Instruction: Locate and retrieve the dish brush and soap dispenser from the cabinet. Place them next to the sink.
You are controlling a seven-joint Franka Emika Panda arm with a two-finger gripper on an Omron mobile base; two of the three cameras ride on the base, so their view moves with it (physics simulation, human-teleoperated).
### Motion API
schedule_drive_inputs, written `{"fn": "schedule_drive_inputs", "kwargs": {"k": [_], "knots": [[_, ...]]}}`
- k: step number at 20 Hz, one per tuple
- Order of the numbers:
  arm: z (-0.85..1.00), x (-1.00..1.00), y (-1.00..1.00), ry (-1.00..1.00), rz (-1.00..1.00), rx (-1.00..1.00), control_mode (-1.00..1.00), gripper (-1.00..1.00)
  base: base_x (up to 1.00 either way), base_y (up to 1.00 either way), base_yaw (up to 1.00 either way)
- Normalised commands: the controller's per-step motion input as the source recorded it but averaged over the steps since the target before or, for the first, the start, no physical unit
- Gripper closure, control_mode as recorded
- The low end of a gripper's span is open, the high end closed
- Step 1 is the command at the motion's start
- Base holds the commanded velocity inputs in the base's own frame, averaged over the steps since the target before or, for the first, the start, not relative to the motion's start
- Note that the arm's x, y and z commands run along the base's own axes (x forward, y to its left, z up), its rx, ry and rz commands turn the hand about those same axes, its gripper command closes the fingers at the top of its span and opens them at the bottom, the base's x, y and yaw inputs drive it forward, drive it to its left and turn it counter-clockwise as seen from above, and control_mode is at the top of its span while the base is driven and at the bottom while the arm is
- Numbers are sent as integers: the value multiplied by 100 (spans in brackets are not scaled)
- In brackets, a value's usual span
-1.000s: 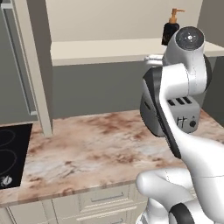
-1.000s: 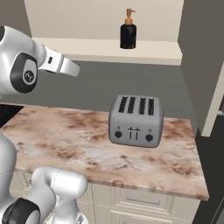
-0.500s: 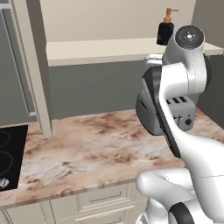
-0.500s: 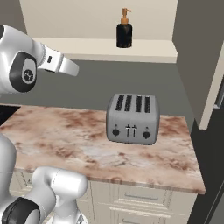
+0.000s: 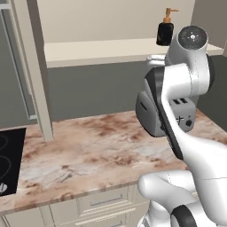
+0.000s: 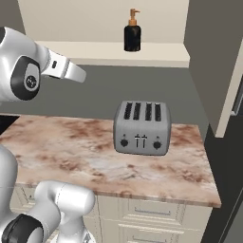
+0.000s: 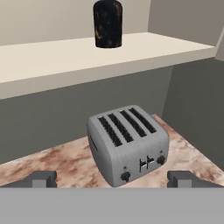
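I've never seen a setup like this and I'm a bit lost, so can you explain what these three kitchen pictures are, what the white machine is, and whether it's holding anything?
The white machine is a robot arm on a base that drives. Two pictures come from cameras on that base, behind the arm to its left and right. The third comes from a camera on its hand, looking past the gripper, whose dark fingertips stand wide apart, holding nothing. On the marbled counter stands a grey four-slot toaster. Above it, on the cabinet's pale shelf, stands the black soap dispenser with its copper pump. A black cooktop sits at the counter's left end.
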Motion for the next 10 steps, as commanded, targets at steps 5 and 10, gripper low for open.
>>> {"fn": "schedule_drive_inputs", "kwargs": {"k": [5, 10], "knots": [[0, 0, 0, 0, 0, 0, 100, -100, 35, 4, -2], [0, 0, 0, 0, 0, 0, 100, -100, 0, 0, 0]]}}
